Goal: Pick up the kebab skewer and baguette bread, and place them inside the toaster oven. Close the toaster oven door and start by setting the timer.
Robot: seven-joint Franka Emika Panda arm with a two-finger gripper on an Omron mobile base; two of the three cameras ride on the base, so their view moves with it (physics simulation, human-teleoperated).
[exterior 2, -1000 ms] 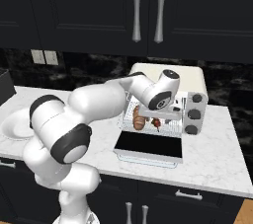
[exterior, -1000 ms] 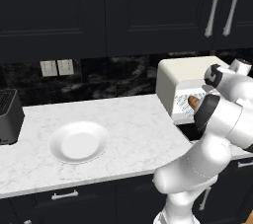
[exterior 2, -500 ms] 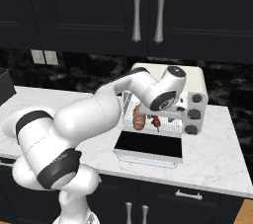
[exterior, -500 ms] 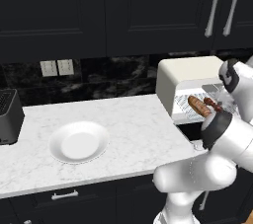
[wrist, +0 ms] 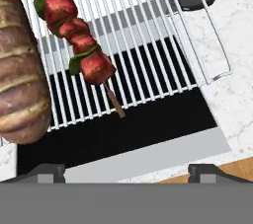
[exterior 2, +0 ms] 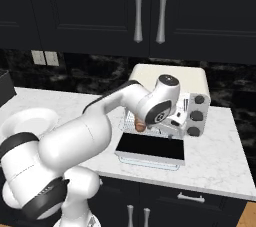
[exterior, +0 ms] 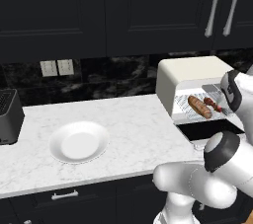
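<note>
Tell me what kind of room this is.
A rendered home kitchen, by the look of it: a marble-patterned counter under dark cabinets, a cream toaster oven with its door down, and a white plate.

The toaster oven [exterior: 193, 77] sits at the right end of the counter [exterior: 123, 119], its door [exterior 2: 150, 149] folded down flat in front. Inside, on the wire rack [wrist: 148, 45], the baguette bread [wrist: 20, 70] lies just beside the kebab skewer [wrist: 76, 40]. A plate [exterior: 79, 141] rests well left, a toaster [exterior: 9, 116] farther left.
</note>
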